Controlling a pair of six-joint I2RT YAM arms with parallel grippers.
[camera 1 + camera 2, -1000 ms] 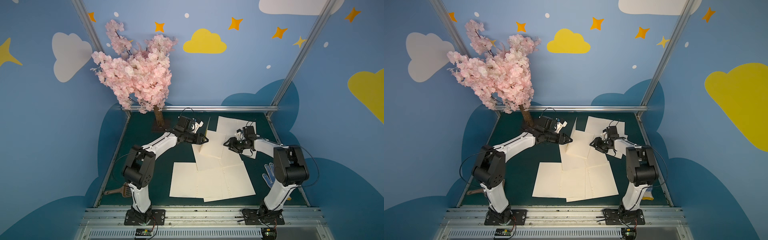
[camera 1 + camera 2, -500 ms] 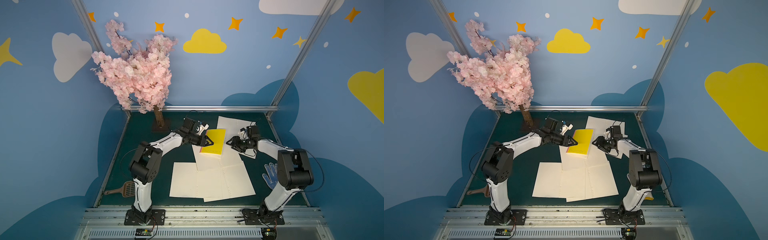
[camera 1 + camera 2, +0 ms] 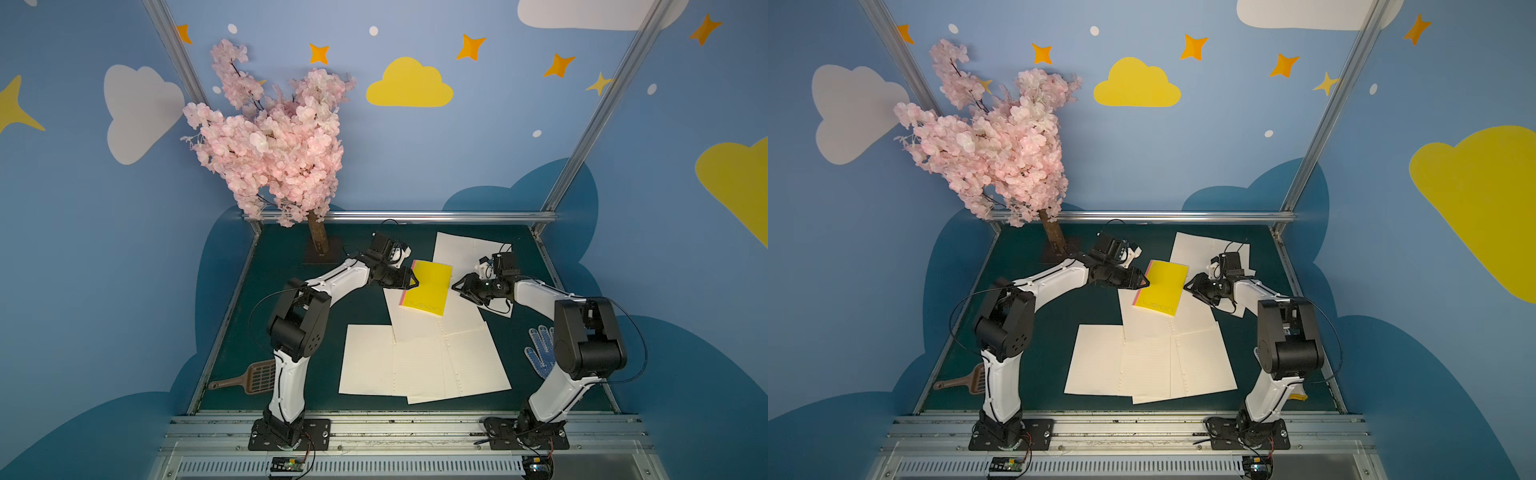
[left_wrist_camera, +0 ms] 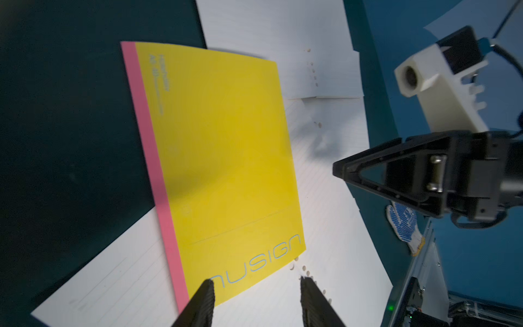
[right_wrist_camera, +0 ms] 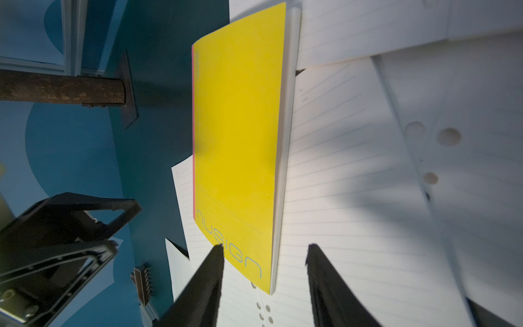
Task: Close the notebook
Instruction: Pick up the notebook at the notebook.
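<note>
Because the dark green table (image 3: 291, 332) was strewn with loose sheets (image 3: 419, 365), we judged that the work wanted a light touch. The yellow notebook (image 3: 427, 289) lay on those sheets between the arms, cover on top and apparently shut. The left gripper (image 3: 412, 282) sat at its pink spine edge and the right gripper (image 3: 456, 286) at its page edge, both with jaws apart and empty. We would press the cover flat, then lift clear without snagging paper.

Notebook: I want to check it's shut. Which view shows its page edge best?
The right wrist view: the notebook shows its white page edge, yellow cover lying on it. The left wrist view gives only cover and pink spine; both top views show it small.
</note>
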